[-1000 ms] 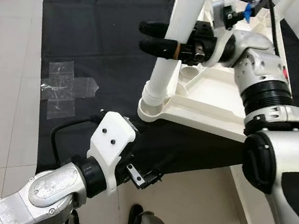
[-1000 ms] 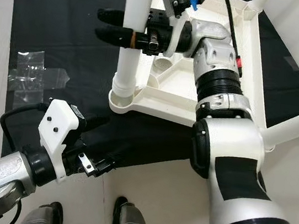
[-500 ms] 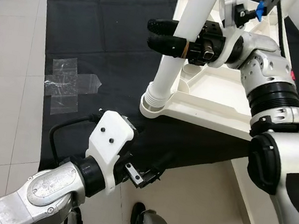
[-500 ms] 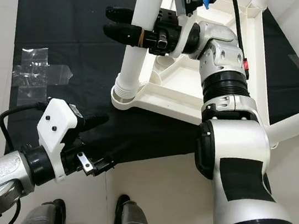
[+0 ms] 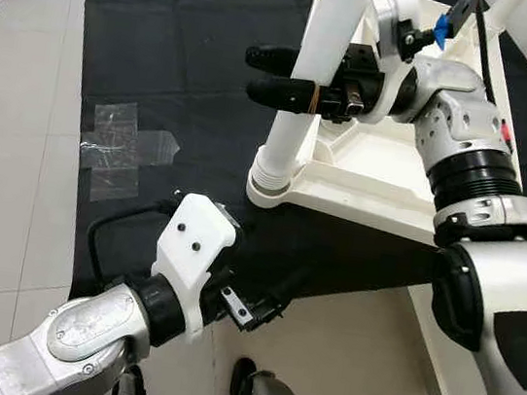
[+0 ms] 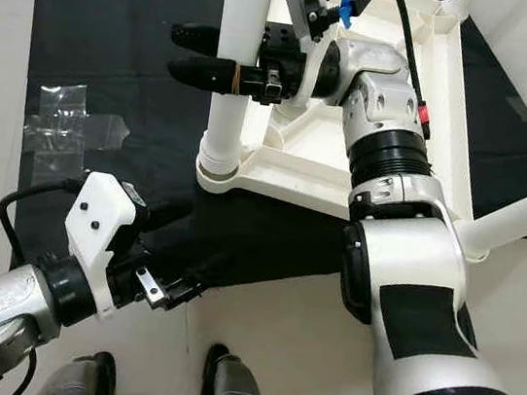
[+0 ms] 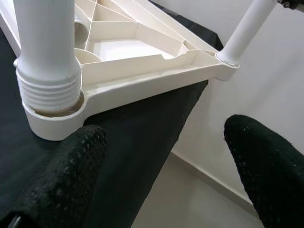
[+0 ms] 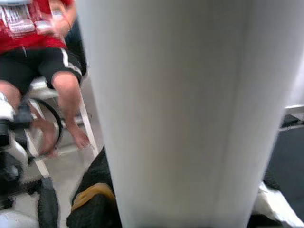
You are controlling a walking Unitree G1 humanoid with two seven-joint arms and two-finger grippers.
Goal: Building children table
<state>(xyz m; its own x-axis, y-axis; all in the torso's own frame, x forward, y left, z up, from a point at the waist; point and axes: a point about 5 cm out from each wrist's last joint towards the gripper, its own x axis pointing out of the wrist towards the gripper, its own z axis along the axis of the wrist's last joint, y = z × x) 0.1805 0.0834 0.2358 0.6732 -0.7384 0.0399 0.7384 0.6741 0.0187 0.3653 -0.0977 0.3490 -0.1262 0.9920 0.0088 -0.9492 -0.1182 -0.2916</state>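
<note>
while the upturned table top (image 5: 375, 174) lies on the black mat (image 5: 187, 39), the right gripper (image 5: 295, 79) pinches the white leg (image 5: 310, 76) standing in its corner socket; the left gripper (image 5: 270, 292) hovers low beside that corner, fingers spread, holding nothing.

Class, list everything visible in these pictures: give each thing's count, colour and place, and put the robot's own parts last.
Tabletop: one, white, upside down on the sheet.
Legs: three, white; one upright in the near corner socket, two at the right corners.
Sheet: one, black, on the floor.
Tape: clear patch, at the sheet's left edge.
Person: one, red top, black shorts, in the right wrist view.
Right claw: black, around the upright leg.
Left claw: black, open, low over the sheet's near edge.
</note>
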